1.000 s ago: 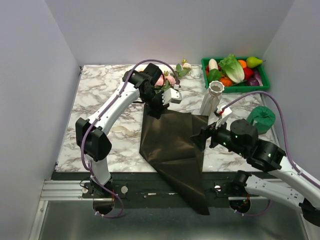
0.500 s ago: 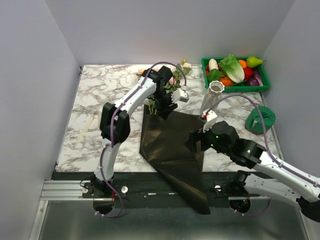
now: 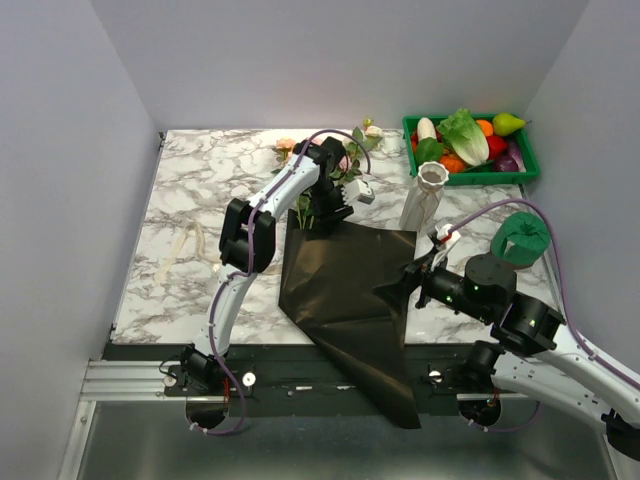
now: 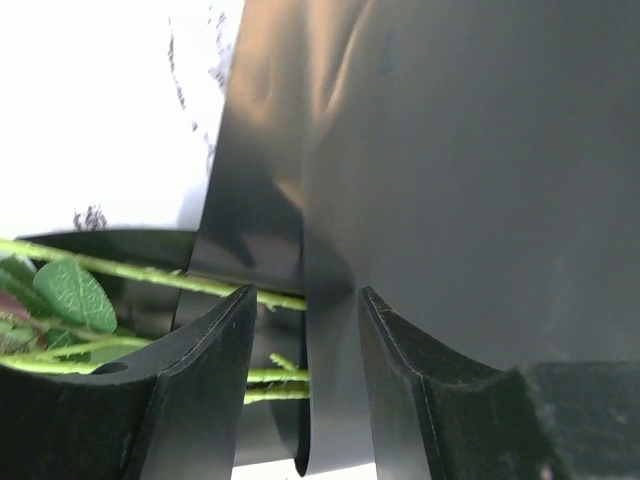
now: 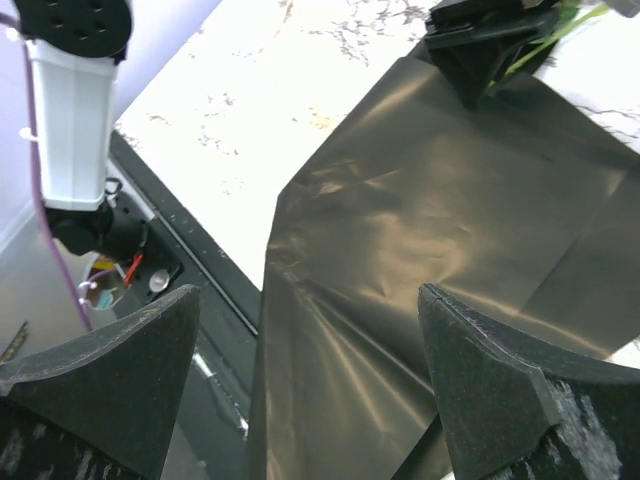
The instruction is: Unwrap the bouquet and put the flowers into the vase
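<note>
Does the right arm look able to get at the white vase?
Probably yes: the vase stands close to the open right pincer, with only bare table and a corner of black paper between them.

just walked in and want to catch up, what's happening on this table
Two robot arms are unwrapping flowers. The black wrapper lies spread open on the table, its near end hanging over the edge, with the flowers at its far end. The left gripper is open there, astride a fold of the wrapper beside the stems. The right gripper hovers open over the wrapper's right side. The white vase stands upright, no flowers in it.
</note>
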Available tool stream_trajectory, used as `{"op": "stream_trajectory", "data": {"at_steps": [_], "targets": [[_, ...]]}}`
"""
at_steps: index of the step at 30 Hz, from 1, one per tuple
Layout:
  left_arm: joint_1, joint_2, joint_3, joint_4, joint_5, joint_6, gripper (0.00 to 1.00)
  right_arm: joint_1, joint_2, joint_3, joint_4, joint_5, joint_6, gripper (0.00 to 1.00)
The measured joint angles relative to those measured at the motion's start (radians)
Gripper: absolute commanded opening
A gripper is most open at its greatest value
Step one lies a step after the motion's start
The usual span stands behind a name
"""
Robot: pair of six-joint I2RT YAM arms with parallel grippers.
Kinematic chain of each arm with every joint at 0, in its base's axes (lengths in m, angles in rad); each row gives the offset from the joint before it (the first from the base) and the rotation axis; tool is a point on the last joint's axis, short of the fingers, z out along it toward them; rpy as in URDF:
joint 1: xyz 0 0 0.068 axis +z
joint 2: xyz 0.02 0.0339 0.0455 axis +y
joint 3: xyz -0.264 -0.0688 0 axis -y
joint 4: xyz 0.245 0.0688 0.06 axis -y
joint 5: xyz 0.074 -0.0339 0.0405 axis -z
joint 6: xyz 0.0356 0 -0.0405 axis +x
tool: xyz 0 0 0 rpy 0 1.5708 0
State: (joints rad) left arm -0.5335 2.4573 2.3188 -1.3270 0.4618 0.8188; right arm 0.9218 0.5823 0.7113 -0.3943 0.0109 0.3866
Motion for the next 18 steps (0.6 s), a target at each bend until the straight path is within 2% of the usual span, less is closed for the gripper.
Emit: {"op": "stream_trajectory", "data": {"at_steps": [5, 8, 10, 11, 12, 14, 18], "targets": [[0.006, 0.010, 0.000, 0.002, -0.022, -0.012, 0.56, 0.000, -0.006, 0.000, 0.000, -0.027, 0.003, 0.96], [0.006, 0.026, 0.000, 0.002, -0.026, -0.016, 0.54, 0.000, -0.008, 0.003, 0.002, -0.039, 0.005, 0.96], [0.006, 0.033, 0.000, 0.000, -0.026, -0.016, 0.44, 0.000, -0.010, 0.003, 0.002, -0.049, 0.006, 0.96], [0.006, 0.036, 0.000, -0.002, -0.026, -0.015, 0.26, 0.000, -0.012, 0.004, 0.002, -0.055, 0.006, 0.96], [0.006, 0.039, 0.000, -0.004, -0.025, -0.013, 0.20, 0.000, -0.013, 0.004, 0.002, -0.062, 0.006, 0.96], [0.006, 0.044, 0.000, -0.007, -0.024, -0.005, 0.13, 0.000, -0.014, 0.007, 0.004, -0.078, 0.005, 0.96], [0.006, 0.052, 0.002, -0.008, -0.023, 0.011, 0.13, 0.000, -0.016, 0.010, 0.010, -0.108, 0.006, 0.96]]}}
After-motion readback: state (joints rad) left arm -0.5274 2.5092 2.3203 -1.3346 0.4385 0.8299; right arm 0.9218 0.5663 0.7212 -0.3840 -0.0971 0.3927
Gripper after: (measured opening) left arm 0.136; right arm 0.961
